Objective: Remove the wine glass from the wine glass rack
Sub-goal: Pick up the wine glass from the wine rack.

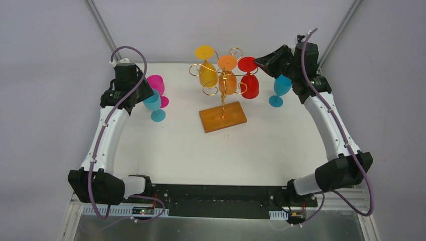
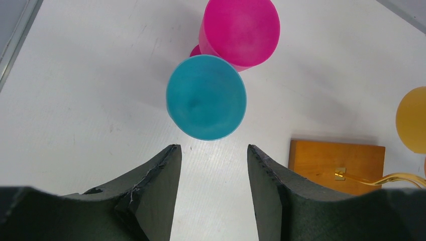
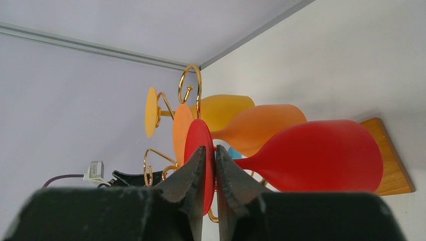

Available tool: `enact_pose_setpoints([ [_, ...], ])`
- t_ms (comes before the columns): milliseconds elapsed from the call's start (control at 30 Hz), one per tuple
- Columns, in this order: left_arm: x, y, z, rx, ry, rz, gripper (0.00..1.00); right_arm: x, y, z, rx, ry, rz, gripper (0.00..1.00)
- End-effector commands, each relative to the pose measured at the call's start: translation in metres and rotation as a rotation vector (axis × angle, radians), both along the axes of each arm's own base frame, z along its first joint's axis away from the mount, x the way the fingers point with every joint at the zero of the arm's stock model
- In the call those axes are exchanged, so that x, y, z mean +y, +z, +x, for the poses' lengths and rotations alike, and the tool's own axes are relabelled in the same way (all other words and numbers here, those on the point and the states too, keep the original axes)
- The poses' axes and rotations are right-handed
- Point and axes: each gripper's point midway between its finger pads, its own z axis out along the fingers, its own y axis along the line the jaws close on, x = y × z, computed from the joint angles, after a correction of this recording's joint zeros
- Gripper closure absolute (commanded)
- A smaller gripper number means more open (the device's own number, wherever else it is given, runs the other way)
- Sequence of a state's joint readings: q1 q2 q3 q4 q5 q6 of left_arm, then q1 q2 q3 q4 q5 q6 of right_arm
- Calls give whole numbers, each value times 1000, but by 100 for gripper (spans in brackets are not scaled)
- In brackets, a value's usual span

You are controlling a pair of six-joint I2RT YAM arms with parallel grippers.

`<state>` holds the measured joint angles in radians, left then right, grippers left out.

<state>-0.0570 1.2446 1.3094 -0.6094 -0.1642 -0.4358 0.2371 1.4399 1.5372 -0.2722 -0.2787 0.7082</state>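
Three glasses hang bowl-down on the gold wire wine glass rack (image 1: 222, 100) at upper centre of the overhead view, near the far edge of the white table (image 1: 201, 155): a yellow plastic glass (image 1: 207, 75), an orange plastic glass (image 1: 227, 83) and, rightmost, the red plastic wine glass (image 3: 321, 155). Bare tabletop fills the lower half. The right gripper (image 3: 210, 150) reaches in from the upper right, jaws pinched on the red glass's flat foot. A blue plastic goblet (image 1: 281, 86) stands just beside that wrist. At upper left, the left gripper (image 2: 213, 150) hangs with jaws apart above a teal plastic goblet (image 2: 206, 98); a pink plastic goblet (image 2: 241, 30) stands beside it.
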Motion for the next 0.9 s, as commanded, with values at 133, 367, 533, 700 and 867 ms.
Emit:
enact_pose_setpoints([
  [133, 2, 8, 0, -35, 12, -12, 48, 7, 19, 1, -49, 31, 70, 87],
  [367, 3, 8, 0, -35, 13, -11, 48, 10, 18, 1, -35, 41, 101, 100],
  [533, 3, 7, 1, -31, 13, -8, 48, 12, 18, 1, -23, 37, 142, 100],
  [700, 4, 7, 1, -31, 15, -5, 47, 12, 24, -2, -31, 32, 184, 100],
  [867, 4, 6, 1, -27, 16, -2, 47, 1, 30, -2, -35, -32, 208, 100],
])
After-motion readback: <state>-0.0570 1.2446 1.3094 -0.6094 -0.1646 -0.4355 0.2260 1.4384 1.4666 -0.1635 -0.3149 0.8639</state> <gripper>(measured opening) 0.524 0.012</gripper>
